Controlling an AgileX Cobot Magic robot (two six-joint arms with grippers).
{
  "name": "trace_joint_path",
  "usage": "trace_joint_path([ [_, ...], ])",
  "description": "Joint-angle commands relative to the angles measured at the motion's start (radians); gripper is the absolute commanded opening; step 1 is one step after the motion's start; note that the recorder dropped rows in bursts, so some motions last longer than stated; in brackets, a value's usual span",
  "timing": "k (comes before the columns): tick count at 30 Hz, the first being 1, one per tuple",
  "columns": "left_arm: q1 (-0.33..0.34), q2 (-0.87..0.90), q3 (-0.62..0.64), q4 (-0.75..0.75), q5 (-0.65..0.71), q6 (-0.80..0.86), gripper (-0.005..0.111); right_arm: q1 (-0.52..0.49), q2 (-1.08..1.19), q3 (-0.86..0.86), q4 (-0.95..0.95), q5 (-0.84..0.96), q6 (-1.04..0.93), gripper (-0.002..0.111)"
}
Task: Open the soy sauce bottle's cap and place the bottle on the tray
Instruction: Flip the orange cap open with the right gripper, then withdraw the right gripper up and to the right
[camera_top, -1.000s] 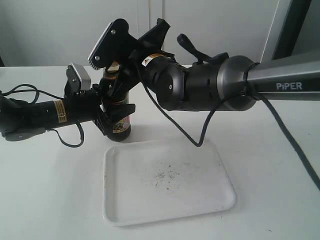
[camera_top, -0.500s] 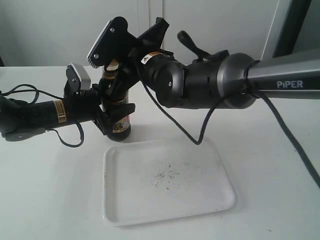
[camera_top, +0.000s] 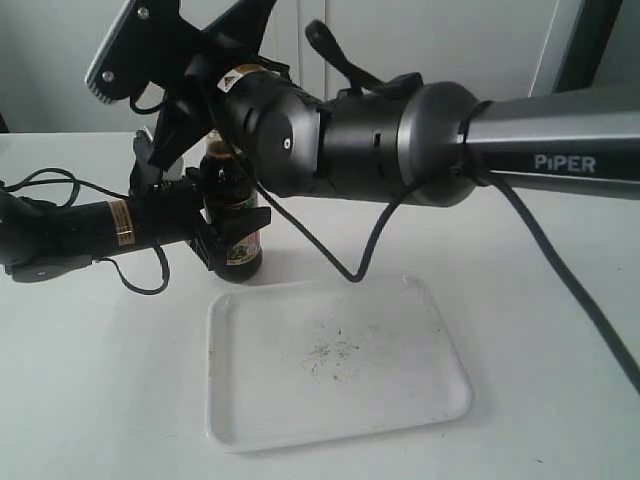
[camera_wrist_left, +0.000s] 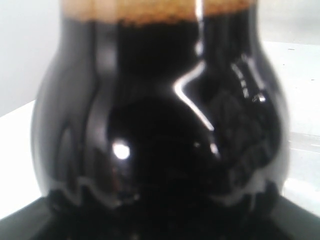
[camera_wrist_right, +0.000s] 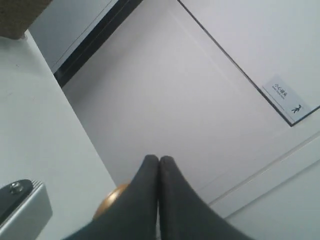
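The soy sauce bottle (camera_top: 238, 238) stands upright on the white table just behind the tray (camera_top: 272, 408), with my left gripper (camera_top: 212, 236) shut round its lower body. Its dark glass and liquid (camera_wrist_left: 160, 125) fill the left wrist view, hiding the fingers there. My right gripper (camera_top: 160, 136) is up and to the left of the bottle's neck, its two black fingers pressed together with nothing between them (camera_wrist_right: 159, 159). The copper cap (camera_wrist_right: 111, 200) peeks out from behind those fingers. In the exterior view the cap is hidden by the right arm.
The right arm's thick black body (camera_top: 360, 140) and its cable (camera_top: 375, 250) hang over the table behind the tray. A wall with panel seams (camera_wrist_right: 225, 100) lies beyond the table. The left arm (camera_top: 70, 228) lies low along the left side.
The right gripper and wrist have swung up and to the left, away from the bottle's top. The left gripper and the bottle have stayed put.
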Motion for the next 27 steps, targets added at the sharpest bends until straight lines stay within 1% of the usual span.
trace_joint_path([
  [1, -0.002, 0.015, 0.003, 0.030, 0.073, 0.025, 0.000, -0.017, -0.027, -0.008, 0.187, 0.024, -0.009, 0.000],
  [4, -0.002, 0.015, 0.003, 0.028, 0.073, 0.022, 0.000, -0.033, -0.041, -0.008, 0.267, 0.056, 0.034, 0.000],
  [8, -0.002, 0.015, 0.003, 0.027, 0.073, 0.019, 0.000, -0.078, -0.079, -0.008, 0.271, 0.110, 0.203, 0.000],
  [9, -0.002, 0.015, 0.003, 0.025, 0.073, 0.019, 0.000, -0.116, -0.102, -0.008, 0.271, 0.199, 0.256, 0.000],
  [15, -0.002, 0.015, 0.003, 0.004, 0.073, 0.014, 0.000, -0.247, -0.170, -0.008, 0.283, 0.569, 0.261, 0.000],
  [16, -0.002, 0.015, 0.003, -0.012, 0.073, 0.014, 0.000, -0.293, -0.191, -0.008, 0.283, 0.684, 0.261, 0.000],
  [17, -0.002, 0.015, 0.003, -0.017, 0.073, 0.012, 0.000, -0.314, -0.197, -0.008, 0.280, 0.721, 0.261, 0.000],
  [18, -0.002, 0.015, 0.003, -0.026, 0.073, 0.001, 0.000, -0.349, -0.212, -0.008, 0.263, 0.801, 0.261, 0.000],
  [19, -0.002, 0.013, 0.003, -0.032, 0.073, -0.002, 0.000, -0.360, -0.217, -0.008, 0.246, 0.833, 0.265, 0.000],
  [21, -0.002, 0.013, 0.003, -0.062, 0.073, -0.018, 0.000, -0.382, -0.232, -0.008, 0.112, 0.894, 0.350, 0.000],
  [22, -0.002, 0.013, 0.003, -0.089, 0.073, -0.034, 0.000, -0.384, -0.239, -0.008, -0.056, 0.922, 0.477, 0.000],
  [23, -0.002, 0.007, 0.003, -0.100, 0.073, -0.043, 0.000, -0.384, -0.242, -0.008, -0.152, 0.933, 0.538, 0.000],
  [24, -0.002, -0.006, 0.003, -0.103, 0.073, -0.050, 0.000, -0.384, -0.247, -0.008, -0.322, 0.967, 0.681, 0.000],
  [25, -0.002, -0.025, 0.003, -0.110, 0.073, -0.073, 0.000, -0.386, -0.248, -0.008, -0.418, 1.008, 0.761, 0.000],
  [27, -0.002, -0.060, 0.003, -0.122, 0.073, -0.113, 0.000, -0.424, -0.249, -0.008, -0.483, 1.074, 0.785, 0.000],
])
